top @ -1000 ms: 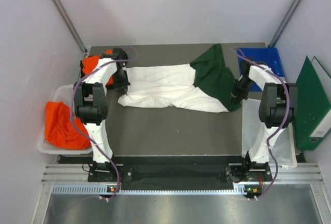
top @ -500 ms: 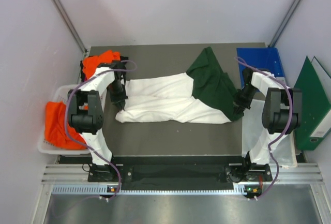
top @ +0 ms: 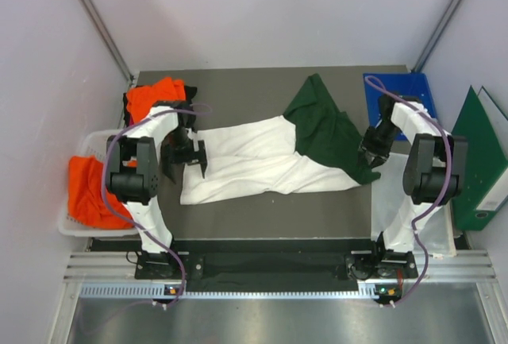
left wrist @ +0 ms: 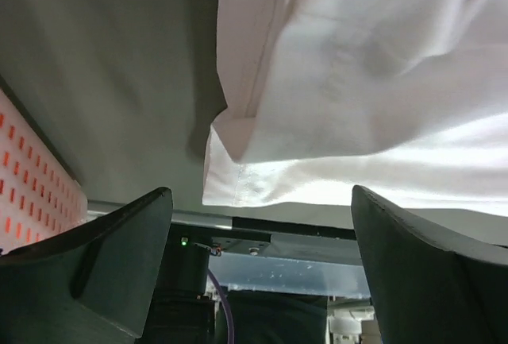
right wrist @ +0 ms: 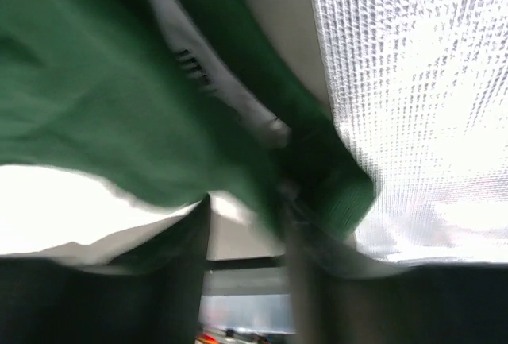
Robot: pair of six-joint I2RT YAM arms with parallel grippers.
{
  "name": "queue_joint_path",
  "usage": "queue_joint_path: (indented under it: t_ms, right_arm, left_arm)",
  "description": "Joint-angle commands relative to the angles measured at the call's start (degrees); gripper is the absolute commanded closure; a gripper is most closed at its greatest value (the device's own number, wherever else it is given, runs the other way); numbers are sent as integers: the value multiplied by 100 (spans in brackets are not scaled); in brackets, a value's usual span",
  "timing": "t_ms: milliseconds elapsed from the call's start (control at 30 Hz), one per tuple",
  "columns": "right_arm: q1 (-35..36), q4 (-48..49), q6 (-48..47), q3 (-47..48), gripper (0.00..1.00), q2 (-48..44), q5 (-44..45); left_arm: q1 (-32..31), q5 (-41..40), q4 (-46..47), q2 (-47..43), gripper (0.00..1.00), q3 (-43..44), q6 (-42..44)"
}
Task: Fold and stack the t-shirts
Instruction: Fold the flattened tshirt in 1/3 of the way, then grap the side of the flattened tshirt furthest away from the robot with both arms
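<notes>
The white t-shirt [top: 254, 157] with dark green sleeves [top: 325, 125] lies stretched across the grey table [top: 262, 217]. My left gripper [top: 184, 159] hovers over its left end, jaws spread wide and empty. In the left wrist view the white hem [left wrist: 238, 161] lies just beyond my left gripper [left wrist: 260, 195]. My right gripper [top: 371, 156] sits at the green end; in the blurred right wrist view its jaws [right wrist: 246, 209] stand apart, with green cloth [right wrist: 95, 98] draped over the tips. An orange t-shirt [top: 155, 94] lies at the far left corner.
A white mesh basket [top: 79, 229] holding orange cloth [top: 91, 193] stands left of the table. A blue tray [top: 409, 94] is at the far right corner. A green folder [top: 480, 161] leans on the right. A white mesh sheet [right wrist: 413, 82] lies under the right arm.
The left arm carried the shirt's white end toward the near side. The left gripper has sprung wide open and let go of the white end. The right jaws have parted.
</notes>
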Motion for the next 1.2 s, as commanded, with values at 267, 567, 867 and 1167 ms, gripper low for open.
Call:
queue_joint_path:
  t_ms: [267, 567, 867, 1167]
  right_arm:
    - [-10, 795, -573, 2493, 0, 280, -398]
    - [376, 1948, -204, 4926, 4, 2487, -1375]
    - [719, 3292, 350, 4990, 19, 3209, -1981]
    - [948, 3398, 324, 4911, 23, 3491, -1868]
  left_arm:
    - [25, -412, 764, 297, 1, 2241, -111]
    - [78, -130, 747, 1932, 1, 3981, -288]
    - [86, -165, 510, 2337, 1, 4202, -411]
    - [86, -174, 711, 2205, 10, 3693, -455]
